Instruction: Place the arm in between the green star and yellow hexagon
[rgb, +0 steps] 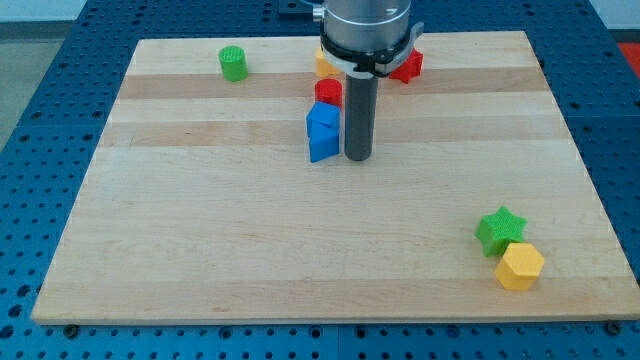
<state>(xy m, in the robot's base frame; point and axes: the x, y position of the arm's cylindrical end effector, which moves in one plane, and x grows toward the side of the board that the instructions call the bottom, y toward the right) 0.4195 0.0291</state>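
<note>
While our tip (358, 158) rests beside the blue block (322, 133) near the table's (200, 250) middle, green star (500, 229) and yellow hexagon (520, 267) touch by the bottom-right corner; we have no fingers.

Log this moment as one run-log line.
my tip: just right of blue block | green star touching yellow hexagon, view's bottom right | tip far from pair | placement not done
</note>
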